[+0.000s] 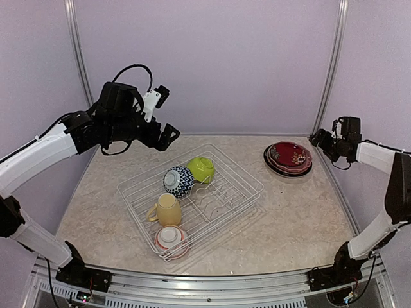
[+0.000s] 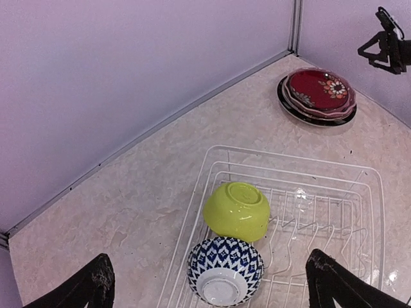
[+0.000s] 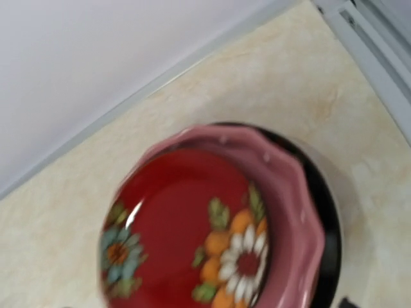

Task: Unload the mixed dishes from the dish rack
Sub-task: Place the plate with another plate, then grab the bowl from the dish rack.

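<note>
The white wire dish rack lies mid-table. It holds an upturned blue-patterned bowl, a lime green bowl, a pale yellow mug and a red-white bowl. My left gripper hangs open, high above the rack's far left corner. In its wrist view the gripper is wide open with the blue bowl and lime bowl below. A plate stack with a dark red flowered plate on top sits at the back right. My right gripper hovers just right of it, open and empty.
Under the red plate are a pink plate and a black plate. The rack's right half holds only bare tines. Purple walls close the table at the back and sides, with a metal post near the plates.
</note>
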